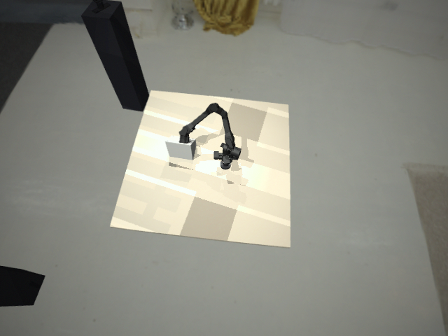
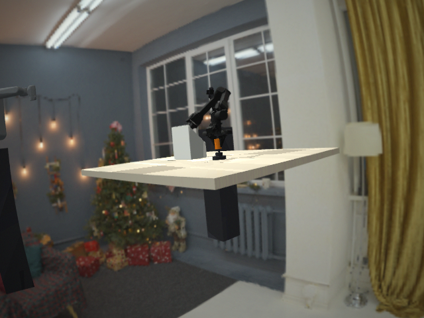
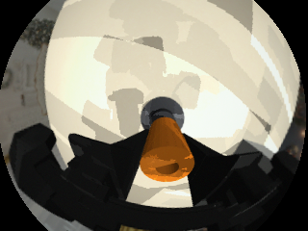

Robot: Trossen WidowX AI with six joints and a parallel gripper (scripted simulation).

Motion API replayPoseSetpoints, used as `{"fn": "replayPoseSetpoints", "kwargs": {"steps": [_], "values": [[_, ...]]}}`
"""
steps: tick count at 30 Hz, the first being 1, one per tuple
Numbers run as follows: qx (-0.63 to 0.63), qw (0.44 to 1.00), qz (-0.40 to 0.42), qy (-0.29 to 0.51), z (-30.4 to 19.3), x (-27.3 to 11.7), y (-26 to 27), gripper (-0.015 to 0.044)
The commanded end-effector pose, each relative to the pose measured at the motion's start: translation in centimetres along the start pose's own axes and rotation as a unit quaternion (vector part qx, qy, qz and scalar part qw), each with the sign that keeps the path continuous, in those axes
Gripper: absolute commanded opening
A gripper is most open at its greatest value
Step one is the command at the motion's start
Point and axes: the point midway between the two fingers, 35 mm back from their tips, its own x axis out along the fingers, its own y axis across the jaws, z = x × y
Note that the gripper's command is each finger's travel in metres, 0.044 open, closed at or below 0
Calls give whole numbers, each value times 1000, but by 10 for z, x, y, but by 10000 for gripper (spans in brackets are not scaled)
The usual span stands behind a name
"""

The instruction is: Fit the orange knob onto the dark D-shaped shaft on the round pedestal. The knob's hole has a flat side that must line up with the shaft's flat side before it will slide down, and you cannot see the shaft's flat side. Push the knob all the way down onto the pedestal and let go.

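My gripper points down and is shut on the orange knob, one finger on each side. The knob is upright above the round dark pedestal, not down on it. In the exterior view a short dark piece of the shaft shows between the knob's lower end and the pedestal. Whether the shaft's tip is inside the knob's hole cannot be told, and the flat sides are hidden. In the top view the arm's wrist hides the knob, and the pedestal shows beside it.
A pale grey block stands near the arm's base, left of the pedestal in the top and exterior views. The pale table top carries streaks of light and shadow. Dark columns stand off the table in the top view.
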Motion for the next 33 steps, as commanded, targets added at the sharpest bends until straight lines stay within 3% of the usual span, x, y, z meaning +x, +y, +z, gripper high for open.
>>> {"fn": "replayPoseSetpoints", "kwargs": {"steps": [1, 33], "values": [[55, 998, 0, -1, 1, 0, 2, 0], [57, 998, 0, -1, 0, 4, -1, 0]]}}
